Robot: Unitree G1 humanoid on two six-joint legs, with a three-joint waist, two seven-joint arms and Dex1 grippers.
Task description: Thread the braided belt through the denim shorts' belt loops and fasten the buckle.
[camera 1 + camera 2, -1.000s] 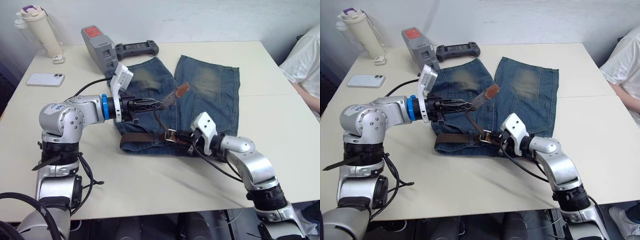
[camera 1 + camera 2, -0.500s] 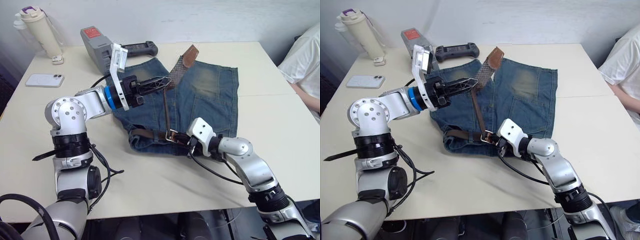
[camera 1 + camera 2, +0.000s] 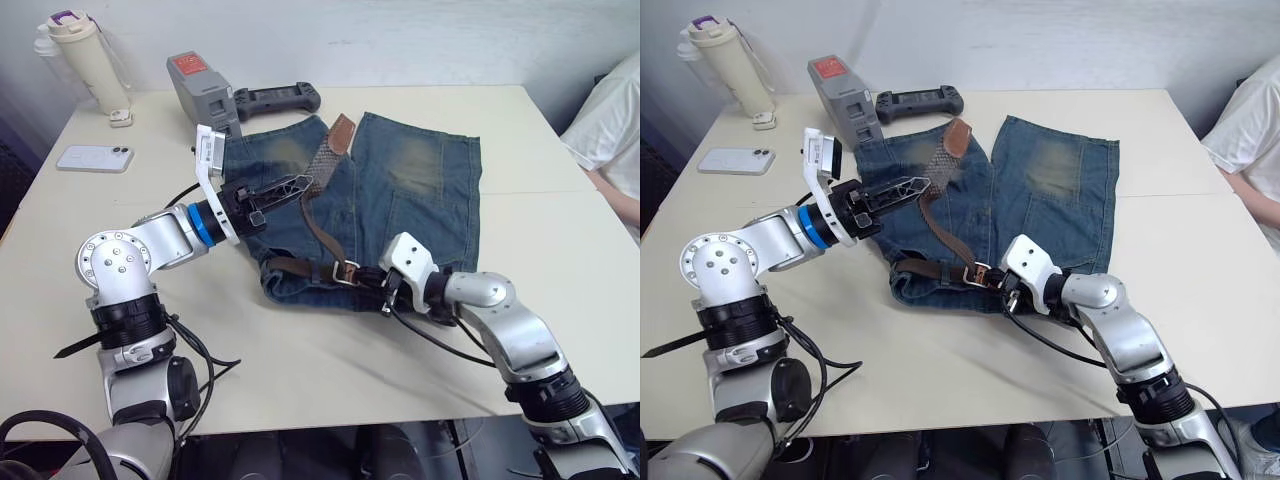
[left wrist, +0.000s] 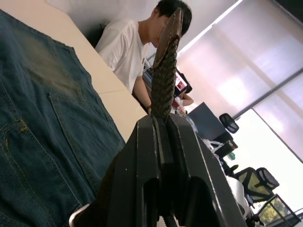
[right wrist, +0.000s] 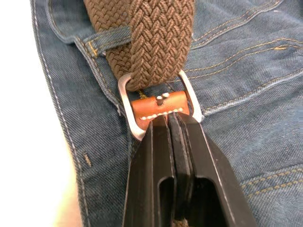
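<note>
The left claw (image 3: 296, 184) grips the belt (image 3: 322, 222) near its tan tip, lifted over the shorts (image 3: 420, 190). The right claw (image 5: 166, 121) pinches the buckle (image 5: 160, 108) at the waistband.

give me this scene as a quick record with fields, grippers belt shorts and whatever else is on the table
left gripper: shut on the braided belt near its free tan end, held above the denim shorts
right gripper: shut on the belt's tan leather end at the buckle
belt: passed through the buckle frame; also under a belt loop
shorts: flat on the table
also on table: phone, bottle, grey device, black controller
person: seated at the table's far right edge
</note>
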